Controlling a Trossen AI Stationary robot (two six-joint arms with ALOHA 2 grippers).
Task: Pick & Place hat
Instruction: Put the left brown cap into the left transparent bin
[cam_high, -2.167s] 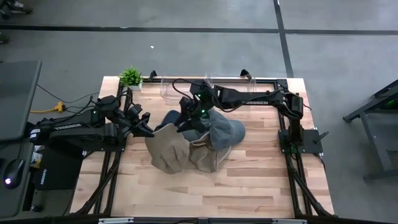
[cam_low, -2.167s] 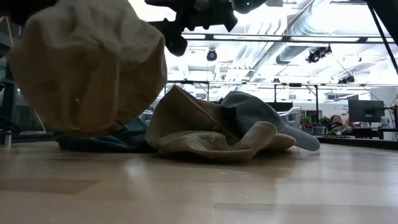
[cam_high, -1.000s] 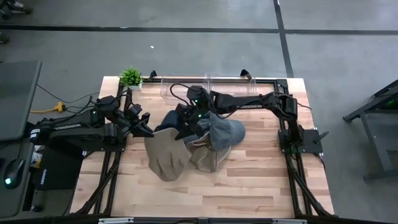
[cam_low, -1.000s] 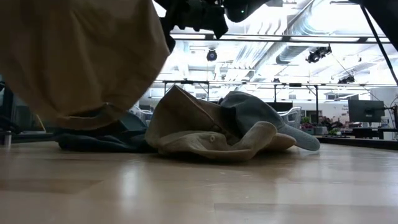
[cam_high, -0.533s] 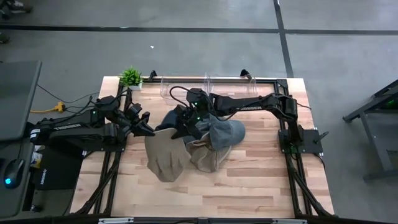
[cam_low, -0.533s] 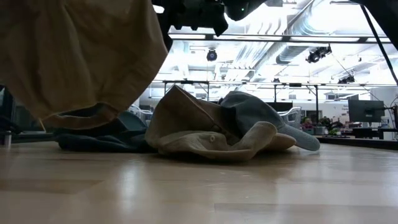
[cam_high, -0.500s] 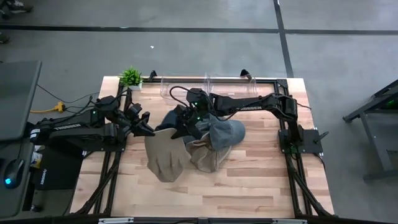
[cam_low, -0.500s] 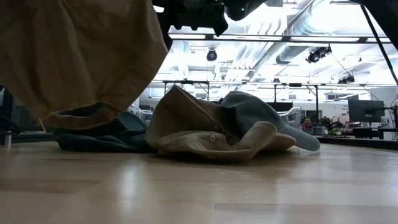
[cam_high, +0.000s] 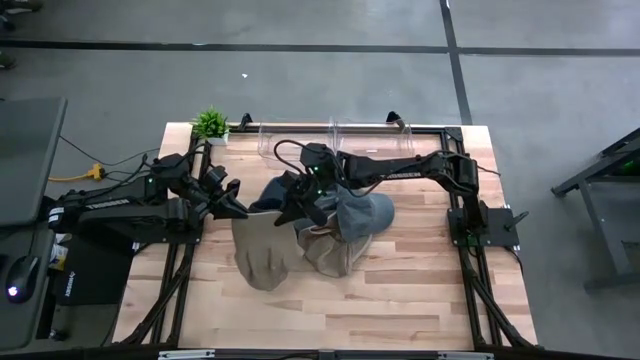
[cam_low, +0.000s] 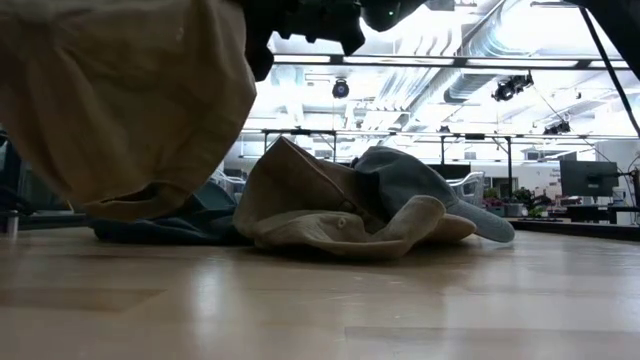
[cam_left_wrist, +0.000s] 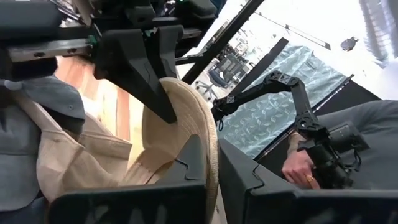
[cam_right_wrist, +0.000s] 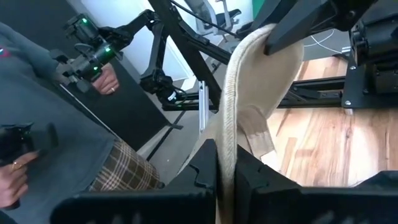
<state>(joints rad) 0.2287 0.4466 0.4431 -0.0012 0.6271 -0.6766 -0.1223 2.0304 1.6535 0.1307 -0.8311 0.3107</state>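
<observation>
A beige brimmed hat (cam_high: 262, 255) hangs between my two grippers at the table's middle left, and in the low view it (cam_low: 130, 100) hangs clear of the wood. My left gripper (cam_high: 243, 212) is shut on its brim from the left. My right gripper (cam_high: 287, 216) is shut on the brim from the right. Beside it on the table lies a pile of hats: a blue-grey cap (cam_high: 365, 210), another beige hat (cam_low: 330, 215) and a dark blue one (cam_low: 160, 228). My left gripper (cam_left_wrist: 211, 149) pinches the hat's stitched brim edge (cam_left_wrist: 210, 134) between its two fingers, coming level from the table's left. The crown hangs below the fingers, off the table. My right gripper (cam_right_wrist: 226, 155) pinches the brim edge (cam_right_wrist: 229, 124) between its two fingers, a little along the rim from the left gripper's hold. It comes from the table's right, slanting down. The hat hangs slack below both holds.
A small potted plant (cam_high: 210, 123) and clear containers (cam_high: 370, 135) stand along the far edge. Bare wood (cam_high: 400, 290) lies toward the near edge. A person's hand (cam_left_wrist: 298, 168) with a controller shows beyond the table.
My right gripper has come a little toward the near edge, onto the hanging hat, and has taken hold of its brim. The hat's lower edge has swung slightly; it stays lifted clear. The pile of hats has not moved.
</observation>
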